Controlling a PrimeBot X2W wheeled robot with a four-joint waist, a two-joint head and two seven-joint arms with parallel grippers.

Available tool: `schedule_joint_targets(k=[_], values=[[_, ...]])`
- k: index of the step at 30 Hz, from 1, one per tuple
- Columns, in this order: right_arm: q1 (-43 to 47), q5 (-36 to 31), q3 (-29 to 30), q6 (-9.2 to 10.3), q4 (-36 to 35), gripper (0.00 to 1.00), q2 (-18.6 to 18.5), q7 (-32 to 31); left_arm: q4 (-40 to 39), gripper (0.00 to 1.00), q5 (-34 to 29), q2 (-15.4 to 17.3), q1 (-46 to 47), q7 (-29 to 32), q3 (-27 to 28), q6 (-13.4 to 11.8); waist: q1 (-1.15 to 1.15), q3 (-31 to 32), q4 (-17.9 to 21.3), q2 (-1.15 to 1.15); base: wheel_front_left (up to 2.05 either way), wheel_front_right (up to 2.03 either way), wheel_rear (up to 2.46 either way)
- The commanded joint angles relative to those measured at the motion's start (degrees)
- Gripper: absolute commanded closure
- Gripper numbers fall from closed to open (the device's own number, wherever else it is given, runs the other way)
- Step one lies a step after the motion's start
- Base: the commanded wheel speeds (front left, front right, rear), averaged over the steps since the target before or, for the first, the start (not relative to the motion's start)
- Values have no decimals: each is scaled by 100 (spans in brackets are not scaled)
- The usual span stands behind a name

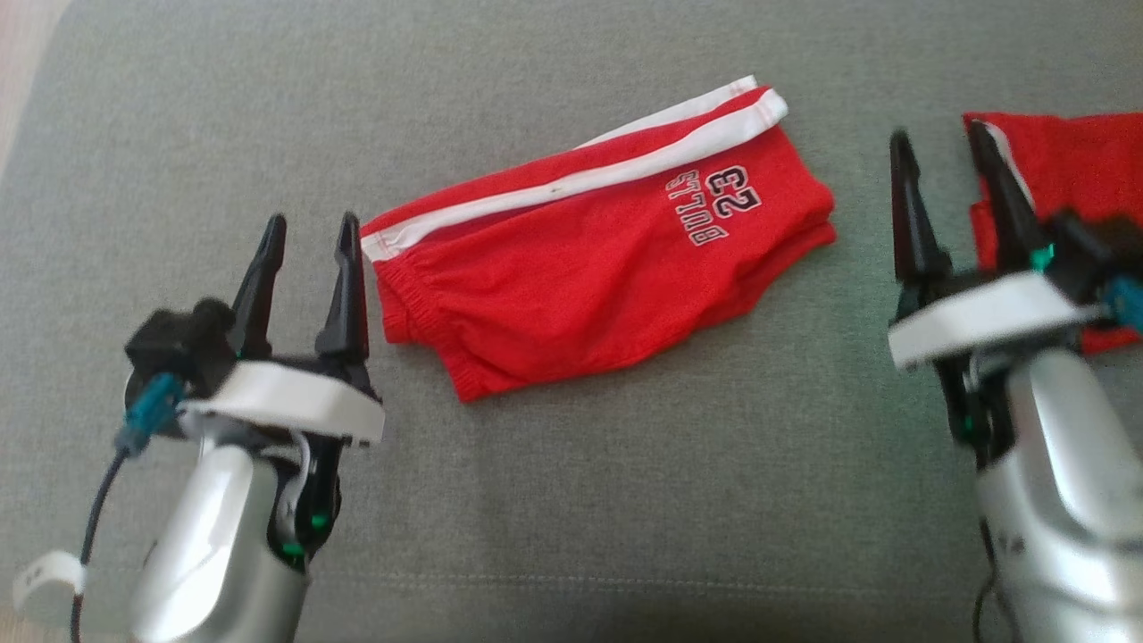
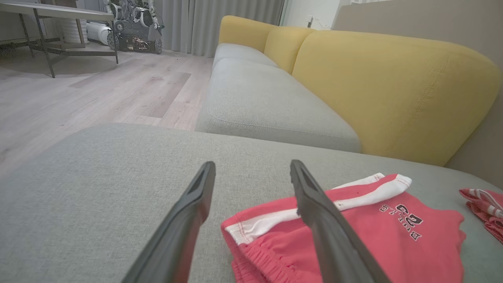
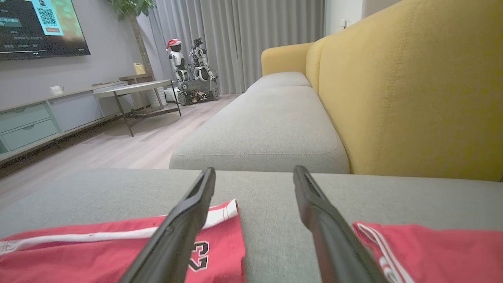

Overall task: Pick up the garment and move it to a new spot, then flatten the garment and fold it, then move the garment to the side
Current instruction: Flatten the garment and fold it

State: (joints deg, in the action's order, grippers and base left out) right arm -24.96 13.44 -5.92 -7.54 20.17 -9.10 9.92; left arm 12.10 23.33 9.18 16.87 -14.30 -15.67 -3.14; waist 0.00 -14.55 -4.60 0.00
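Because I have nothing in hand, my left gripper [image 1: 312, 219] hangs low over the grey seat cushion [image 1: 625, 500] with its fingers moderately apart and empty, its tips just beside the elastic waistband end of the red shorts [image 1: 589, 268]. I judge it is parked there to take that end. The shorts lie flat near the middle of the cushion, doubled over so the legs stack, which reads to me as folding largely done and the sideways move left to do. In the head view their long axis runs from lower left to upper right: the waistband points toward my left gripper, and the leg hems with the "BULLS 23" print point up and right. The white side stripe follows the far edge. My right gripper [image 1: 939, 131] hovers just right of the hems, parted and empty, partly covering a second red garment [image 1: 1072, 152].
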Motion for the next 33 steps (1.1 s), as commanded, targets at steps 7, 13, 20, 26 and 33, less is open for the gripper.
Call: schedule_joint_targets(k=[7, 13, 20, 26, 33], values=[[1154, -340, 272, 5, -1353, 0, 322, -588, -317, 0, -325, 360, -254, -63, 130, -161, 0, 188, 114, 0, 0, 0, 0], [1647, -406, 345, 5, -1936, 0, 447, -884, -240, 0, -350, 447, -442, -9, 92, -207, 0, 279, 175, 0, 0, 0, 0], [1795, -427, 398, 5, -2207, 0, 510, -1040, -201, 0, -333, 488, -483, 21, 67, -229, 0, 322, 184, 0, 0, 0, 0], [1820, -431, 407, 5, -2294, 0, 530, -1085, -220, 0, -302, 493, -491, 35, 45, -245, 0, 327, 176, 0, 0, 0, 0], [1797, -440, 448, 5, -2309, 0, 541, -1122, -237, 0, -283, 508, -458, 37, 15, -253, 0, 287, 159, 0, 0, 0, 0]])
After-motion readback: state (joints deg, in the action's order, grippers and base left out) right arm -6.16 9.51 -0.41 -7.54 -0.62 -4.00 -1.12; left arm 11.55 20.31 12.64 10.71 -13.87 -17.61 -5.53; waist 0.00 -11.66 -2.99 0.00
